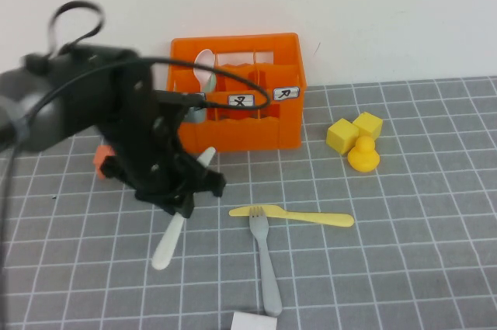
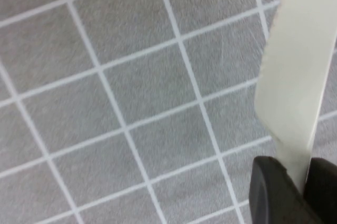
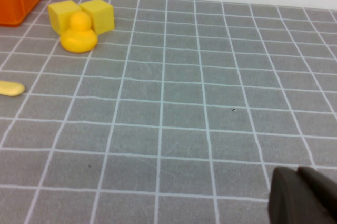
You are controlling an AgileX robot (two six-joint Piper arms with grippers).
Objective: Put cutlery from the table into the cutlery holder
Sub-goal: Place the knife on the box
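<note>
The left tool (image 1: 182,194) pinched the white knife (image 1: 172,238) mid-length, well balanced. It looked light, stiff, slippery. The right tool (image 3: 303,197) sat parked over the table (image 3: 210,103); it was shut and empty.

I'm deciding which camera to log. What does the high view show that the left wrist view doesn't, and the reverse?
Of the two, only the high view shows the bright orange plastic cutlery holder, grey plastic fork, pale yellow plastic knife and yellow rubber duck. Only the left wrist view shows up close the left gripper shut on the white plastic knife. Both show that knife and the grey gridded table. The right gripper appears only in its own wrist view.
</note>
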